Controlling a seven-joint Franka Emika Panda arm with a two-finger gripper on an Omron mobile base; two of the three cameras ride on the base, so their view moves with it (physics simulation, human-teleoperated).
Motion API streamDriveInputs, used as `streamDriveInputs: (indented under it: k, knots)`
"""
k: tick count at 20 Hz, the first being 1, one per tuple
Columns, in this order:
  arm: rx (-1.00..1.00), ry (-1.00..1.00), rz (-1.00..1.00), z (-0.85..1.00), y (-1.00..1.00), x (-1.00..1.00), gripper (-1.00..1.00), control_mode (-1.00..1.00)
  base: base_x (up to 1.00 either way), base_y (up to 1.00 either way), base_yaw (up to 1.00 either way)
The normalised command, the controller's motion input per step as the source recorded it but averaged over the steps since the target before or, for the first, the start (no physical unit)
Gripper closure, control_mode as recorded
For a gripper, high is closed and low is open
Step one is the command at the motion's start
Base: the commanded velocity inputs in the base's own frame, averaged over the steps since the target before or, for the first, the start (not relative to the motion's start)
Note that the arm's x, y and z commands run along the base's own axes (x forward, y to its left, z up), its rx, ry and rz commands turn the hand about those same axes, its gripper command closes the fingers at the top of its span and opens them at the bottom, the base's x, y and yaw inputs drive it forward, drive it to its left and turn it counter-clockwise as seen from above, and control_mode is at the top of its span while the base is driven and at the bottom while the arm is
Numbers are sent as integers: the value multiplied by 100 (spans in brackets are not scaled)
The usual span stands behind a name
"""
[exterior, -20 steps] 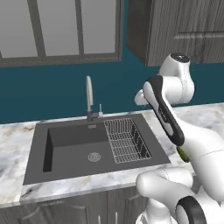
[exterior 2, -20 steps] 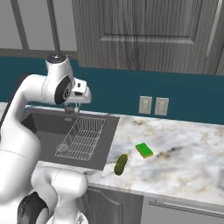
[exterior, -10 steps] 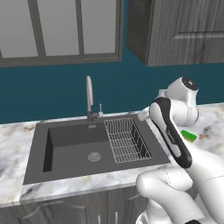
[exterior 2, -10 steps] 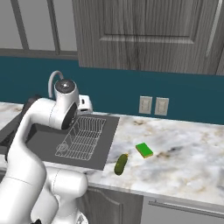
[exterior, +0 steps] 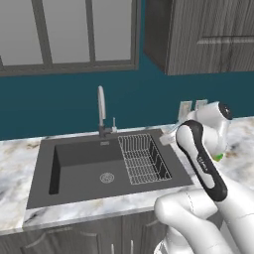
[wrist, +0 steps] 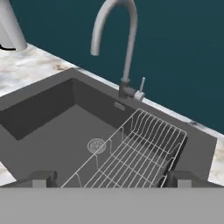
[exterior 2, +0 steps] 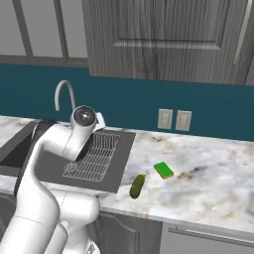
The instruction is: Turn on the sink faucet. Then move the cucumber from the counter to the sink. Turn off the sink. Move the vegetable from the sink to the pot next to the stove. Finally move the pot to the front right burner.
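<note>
Marble surface [exterior 2: 208, 183] | fingers [wrist: 43, 178] spread, empty, over sink [wrist: 52, 131] | faucet [wrist: 124, 48] ahead, no water visible | cucumber [exterior 2: 137, 186] unmoved

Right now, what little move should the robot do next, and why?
Probably reach forward toward the small lever handle at the base of the sink faucet. No water shows at the spout, the cucumber lies on the counter, and the gripper faces the sink, fingers wide apart.

Faucet [exterior: 101, 110] behind sink [exterior: 79, 168], rack [exterior: 145, 158] in its right side
</note>
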Motion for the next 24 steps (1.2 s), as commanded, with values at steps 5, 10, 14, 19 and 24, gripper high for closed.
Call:
streamDriveInputs:
  k: [5,10,14,19,24]
  knots:
    - [0,-9,27,0,21,13,-100,-100,0,0,0]
    - [-4,3,-1,0,44,52,-100,-100,0,0,0]
    - [-3,1,1,-2,16,43,-100,-100,0,0,0]
    - [0,-9,19,-10,0,33,-100,-100,0,0,0]
    - [0,-13,29,-7,0,26,-100,-100,0,0,0]
